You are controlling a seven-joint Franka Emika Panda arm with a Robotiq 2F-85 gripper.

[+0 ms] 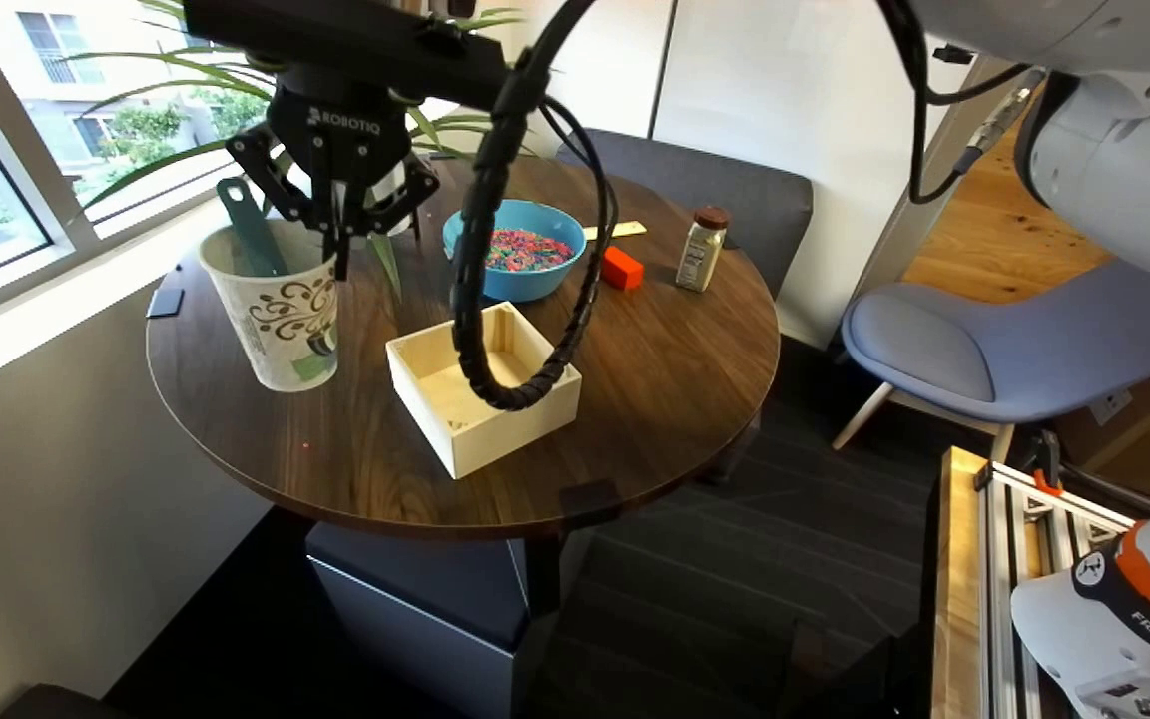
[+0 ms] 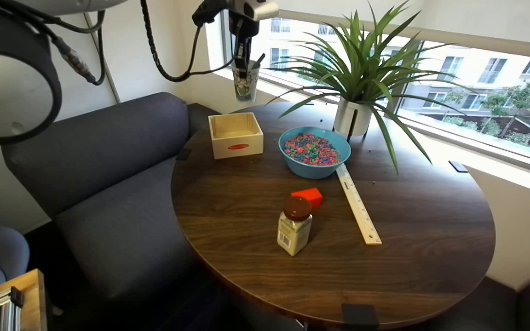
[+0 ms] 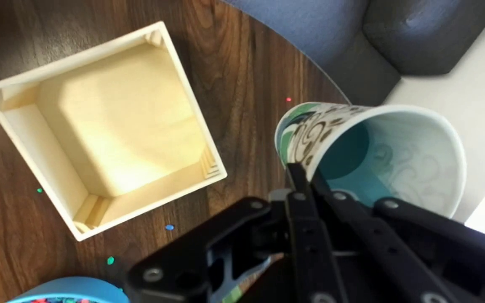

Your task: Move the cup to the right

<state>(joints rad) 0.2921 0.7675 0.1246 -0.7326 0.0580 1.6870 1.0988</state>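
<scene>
The cup [image 1: 286, 330] is whitish and tapered, with a brown swirl and green pattern and a teal stick [image 1: 254, 230] poking out. In an exterior view the cup [image 2: 245, 87] hangs at the far side of the table. My gripper [image 1: 339, 250] is shut on the cup's rim, one finger inside and one outside; it also shows in an exterior view [image 2: 243, 73]. In the wrist view the gripper [image 3: 305, 172] pinches the near wall of the cup [image 3: 320, 130], which appears held above the table near its edge, slightly tilted.
An open wooden box [image 1: 515, 434] stands beside the cup. A blue bowl [image 2: 311, 171] of colored bits sits near the potted plant [image 2: 354, 115]. A ruler [image 2: 359, 204], a red block [image 2: 311, 195] and a brown-capped bottle [image 2: 295, 232] lie farther off. The window ledge borders the table.
</scene>
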